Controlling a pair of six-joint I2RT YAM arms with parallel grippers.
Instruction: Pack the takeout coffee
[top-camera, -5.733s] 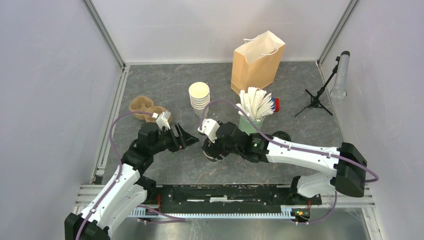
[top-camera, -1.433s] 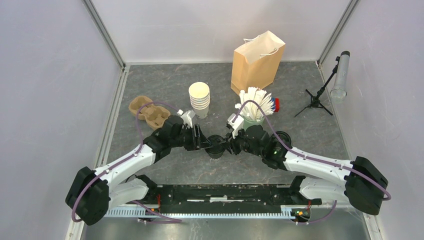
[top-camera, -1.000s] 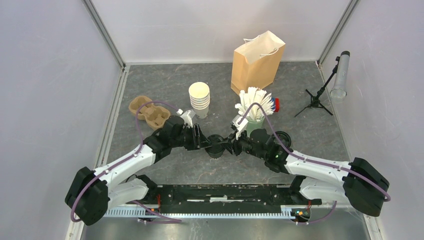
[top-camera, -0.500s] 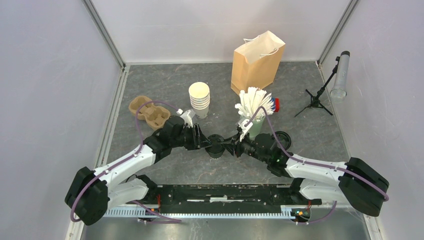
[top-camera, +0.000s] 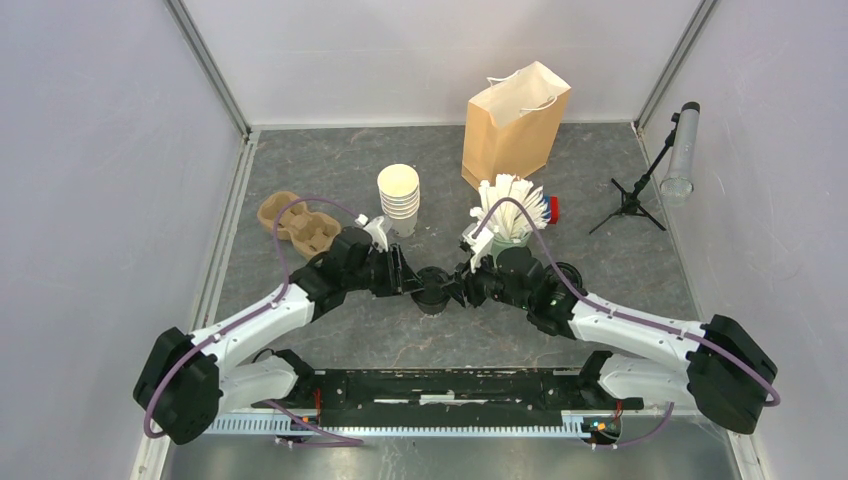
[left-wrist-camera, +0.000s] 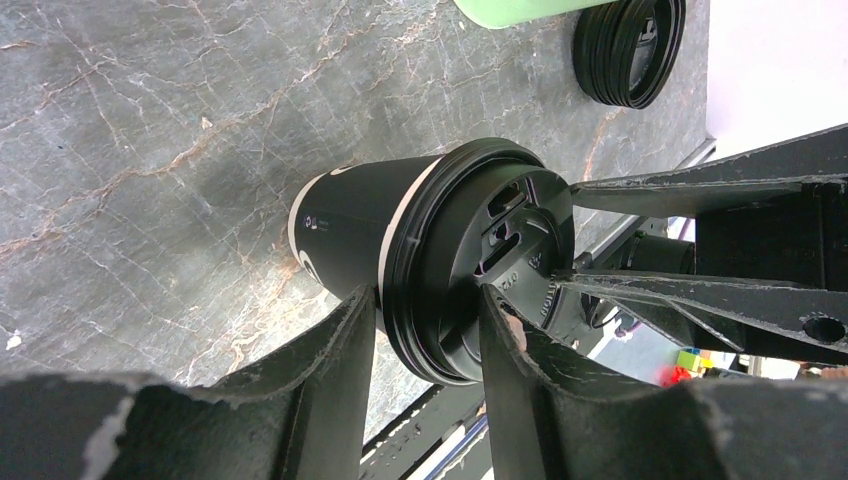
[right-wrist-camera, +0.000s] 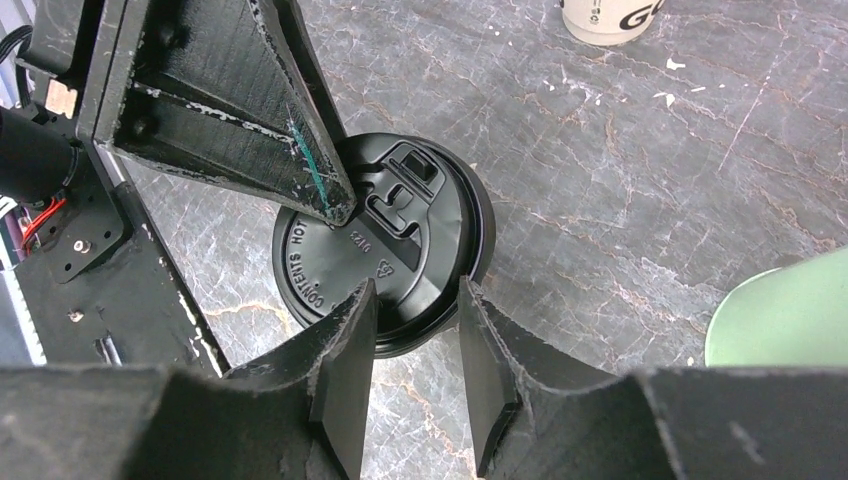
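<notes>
In the right wrist view the round black plastic lid (right-wrist-camera: 420, 230) hides all that stands under it, while the pale green cup (right-wrist-camera: 790, 310) is cut by the right edge and the cream paper cup with black lettering (right-wrist-camera: 605, 18) by the top edge.

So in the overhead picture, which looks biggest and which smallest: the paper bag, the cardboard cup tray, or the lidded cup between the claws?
Largest to smallest:
1. brown paper bag
2. cardboard cup tray
3. lidded cup

Robot lab cell: plain white walls (top-camera: 100, 150), aluminium frame (top-camera: 210, 70), marbled grey counter (top-camera: 330, 170), tripod (top-camera: 632, 205) at right edge.
</notes>
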